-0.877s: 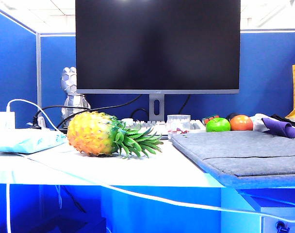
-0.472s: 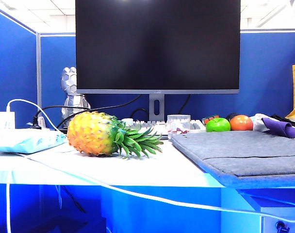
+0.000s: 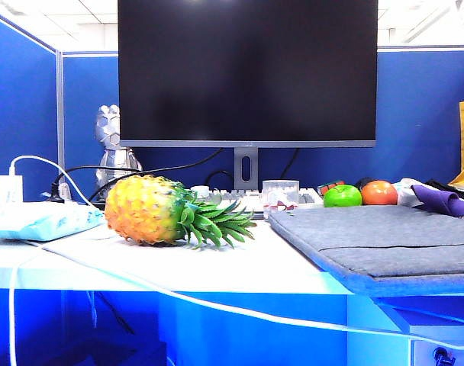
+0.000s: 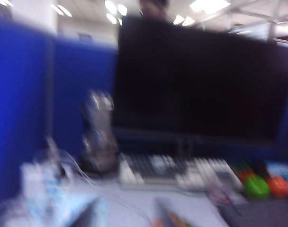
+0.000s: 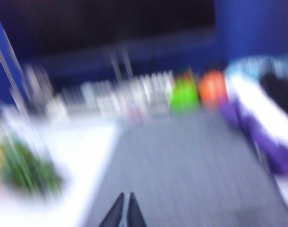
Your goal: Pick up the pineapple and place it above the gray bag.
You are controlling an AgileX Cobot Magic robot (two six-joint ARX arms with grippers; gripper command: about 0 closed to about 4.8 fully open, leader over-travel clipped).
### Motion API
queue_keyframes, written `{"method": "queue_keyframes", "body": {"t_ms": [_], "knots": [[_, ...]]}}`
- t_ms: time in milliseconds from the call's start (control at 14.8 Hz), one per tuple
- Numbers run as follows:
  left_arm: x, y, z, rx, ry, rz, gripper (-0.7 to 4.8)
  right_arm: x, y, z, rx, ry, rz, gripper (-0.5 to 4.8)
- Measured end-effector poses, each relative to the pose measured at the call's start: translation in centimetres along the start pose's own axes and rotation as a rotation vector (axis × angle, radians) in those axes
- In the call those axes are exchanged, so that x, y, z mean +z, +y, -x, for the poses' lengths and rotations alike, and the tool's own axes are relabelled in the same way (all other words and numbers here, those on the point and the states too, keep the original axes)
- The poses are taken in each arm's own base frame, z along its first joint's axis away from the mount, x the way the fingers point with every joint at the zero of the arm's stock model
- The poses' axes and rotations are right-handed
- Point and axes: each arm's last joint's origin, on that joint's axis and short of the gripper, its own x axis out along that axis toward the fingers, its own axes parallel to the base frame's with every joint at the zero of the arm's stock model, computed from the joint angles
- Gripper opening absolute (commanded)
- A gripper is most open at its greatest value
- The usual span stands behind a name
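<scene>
The pineapple (image 3: 152, 210) lies on its side on the white desk, its green crown pointing right toward the gray bag (image 3: 385, 236). The bag lies flat at the right, with nothing on it. Neither gripper shows in the exterior view. In the blurred left wrist view my left gripper (image 4: 125, 220) has its two dark fingers (image 4: 85, 217) wide apart above the desk. An orange smear, probably the pineapple (image 4: 179, 220), lies by one of them. In the right wrist view my right gripper (image 5: 124, 210) is shut and empty above the gray bag (image 5: 182, 170), with the pineapple's leaves (image 5: 25, 172) off to one side.
A large monitor (image 3: 247, 72) and a keyboard (image 3: 240, 198) stand at the back, with a silver figure (image 3: 114, 149) to the left. A green fruit (image 3: 343, 196), an orange fruit (image 3: 379, 193) and a purple cloth (image 3: 446, 202) lie behind the bag. A light blue packet (image 3: 37, 221) and a white cable (image 3: 217, 305) are at the left and front.
</scene>
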Motion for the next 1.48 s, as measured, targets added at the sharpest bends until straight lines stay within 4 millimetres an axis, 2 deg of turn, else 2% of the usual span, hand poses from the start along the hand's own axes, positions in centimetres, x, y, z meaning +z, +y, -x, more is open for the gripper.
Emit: {"method": "queue_keyframes", "body": {"t_ms": [67, 135, 202, 270, 337, 472, 539, 607, 742, 944, 1079, 1281, 1416, 1483], "knots": [[2.2, -0.1, -1.1, -0.001, 0.044, -0.062, 4.14, 0.8, 0.3, 0.0, 0.044, -0.082, -0.007, 4.79], [5.1, -0.3, -5.7, -0.043, 0.199, -0.185, 4.42, 2.1, 0.7, 0.3, 0.129, -0.202, -0.007, 4.79], [5.3, -0.4, -8.3, -0.099, 0.344, -0.238, 4.69, 2.6, 0.9, 0.3, 0.144, -0.227, -0.009, 4.79], [5.6, -0.5, -10.9, -0.169, 0.442, -0.28, 4.69, 3.4, 1.0, 0.4, 0.143, -0.228, -0.009, 4.79], [5.5, -0.5, -13.8, -0.228, 0.524, -0.34, 4.72, 4.7, 1.3, 0.7, 0.145, -0.244, 0.01, 4.79], [4.3, -0.4, -17.7, -0.313, 0.695, -0.454, 4.79, 6.7, 1.9, 0.7, 0.157, -0.227, 0.027, 4.79], [3.9, -0.3, -19.5, -0.336, 0.713, -0.5, 4.79, 7.4, 2.1, 0.2, 0.185, -0.173, 0.029, 4.79], [3.4, -0.2, -20.7, -0.359, 0.723, -0.547, 4.79, 8.1, 2.4, -0.5, 0.219, -0.119, 0.031, 4.79], [1.7, -1.1, -23.0, -0.5, 0.716, -0.741, 4.79, 9.7, 3.3, -3.3, 0.329, 0.019, 0.025, 4.79], [-0.1, -2.4, -24.2, -0.668, 0.673, -0.988, 4.79, 12.5, 4.5, -8.5, 0.485, 0.142, 0.011, 4.79], [-1.7, -3.3, -25.5, -0.731, 0.642, -1.057, 4.79, 12.8, 4.9, -10.6, 0.55, 0.195, 0.002, 4.79], [-5.3, -5.4, -27.8, -0.792, 0.65, -1.088, 4.79, 11.7, 4.7, -12.0, 0.58, 0.26, -0.003, 4.79], [-10.1, -8.1, -28.9, -0.892, 0.732, -1.166, 4.79, 11.4, 4.7, -12.2, 0.603, 0.275, -0.002, 4.79], [-11.5, -9.1, -29.0, -0.936, 0.748, -1.212, 4.79, 11.4, 4.8, -12.1, 0.618, 0.279, -0.004, 4.79]]}}
